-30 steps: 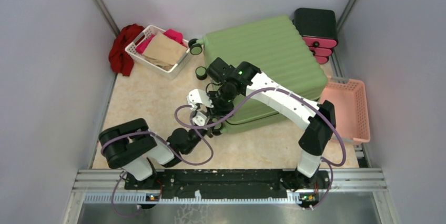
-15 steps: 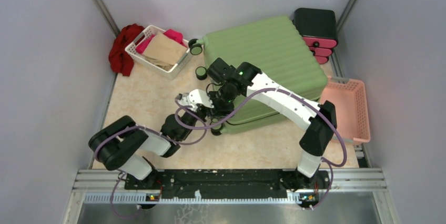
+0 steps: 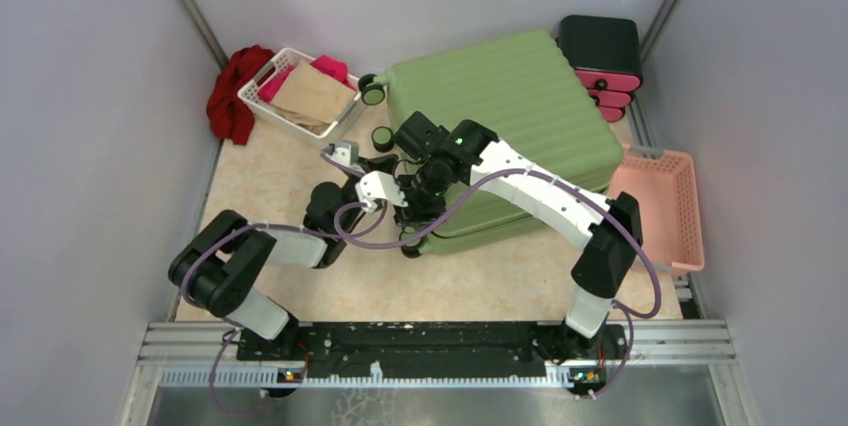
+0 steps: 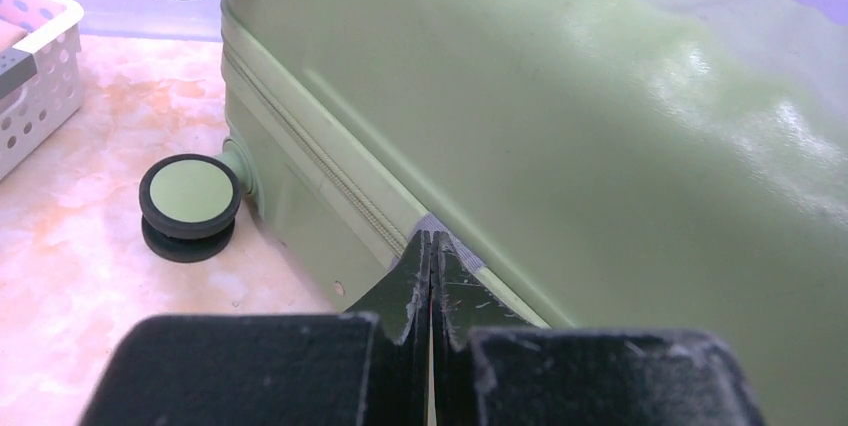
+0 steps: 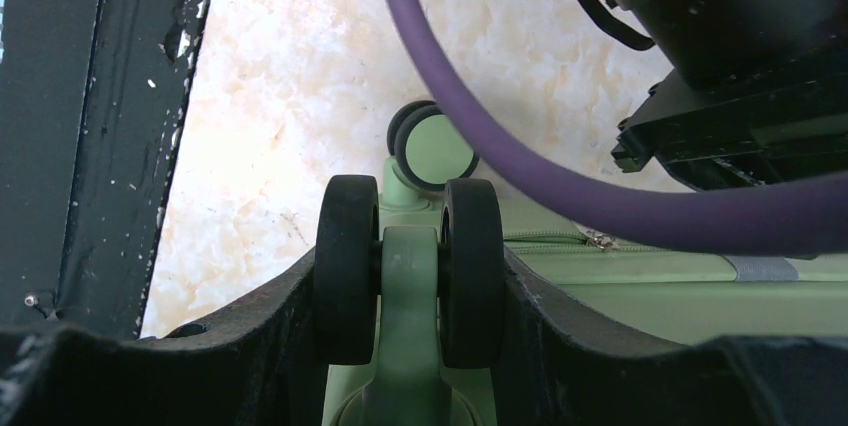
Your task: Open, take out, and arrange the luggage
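The light-green ribbed luggage (image 3: pixel 510 111) lies flat and closed in the middle of the floor. My right gripper (image 3: pixel 418 208) reaches across its near-left corner. In the right wrist view it (image 5: pixel 408 276) is shut on a black double wheel (image 5: pixel 347 266) of the luggage. My left gripper (image 3: pixel 372 168) is at the luggage's left end. In the left wrist view it (image 4: pixel 432 238) is shut, with its tips against a grey patch (image 4: pixel 465 254) on the zipper seam (image 4: pixel 330 171). Nothing is held between them. A wheel (image 4: pixel 190 196) stands to the left.
A white basket (image 3: pixel 300 96) of clothes and a red cloth (image 3: pixel 232 91) are at the far left. A black-and-pink drawer box (image 3: pixel 600 51) stands behind the luggage. A pink basket (image 3: pixel 662 208) is at the right. Grey walls close in three sides.
My left gripper has moved away from me along the luggage's left end, from the near corner towards the far wheels. The right arm and the luggage have not moved.
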Controlling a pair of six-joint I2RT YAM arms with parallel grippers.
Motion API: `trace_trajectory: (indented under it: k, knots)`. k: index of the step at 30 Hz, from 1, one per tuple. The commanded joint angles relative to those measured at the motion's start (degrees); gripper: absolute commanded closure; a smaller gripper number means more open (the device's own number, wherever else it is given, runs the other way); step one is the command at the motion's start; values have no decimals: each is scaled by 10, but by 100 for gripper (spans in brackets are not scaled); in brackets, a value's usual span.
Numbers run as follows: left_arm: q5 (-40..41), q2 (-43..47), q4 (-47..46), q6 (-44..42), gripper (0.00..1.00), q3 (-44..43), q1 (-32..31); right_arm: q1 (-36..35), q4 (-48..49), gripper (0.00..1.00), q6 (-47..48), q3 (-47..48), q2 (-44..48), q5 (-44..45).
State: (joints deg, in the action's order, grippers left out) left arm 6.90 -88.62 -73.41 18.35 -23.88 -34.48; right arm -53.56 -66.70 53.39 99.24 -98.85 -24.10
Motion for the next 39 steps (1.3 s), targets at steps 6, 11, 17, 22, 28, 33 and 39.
trace_trajectory:
  k: [6, 11, 17, 22, 28, 33, 39]
  knots:
    - [-190, -2, -79, 53, 88, 51, 61, -5, -34, 100, -18, 4, 47, -41]
    - [-376, -29, -176, 45, 58, 108, 83, -5, -39, 100, -16, 9, 44, -51]
    - [-421, -83, -199, 4, 43, 101, 83, -3, -47, 100, -13, 17, 39, -58]
    - [-390, -107, -216, -61, 35, 100, 82, 4, -52, 100, -9, 20, 37, -63]
    - [-399, -141, -230, -80, 37, 74, 83, 7, -58, 100, -5, 28, 27, -73]
    - [-387, -175, -287, -78, 39, 65, 79, 7, -62, 100, -5, 34, 21, -74]
    - [-352, -173, -292, -93, 41, 57, 59, 7, -64, 100, -4, 33, 20, -74]
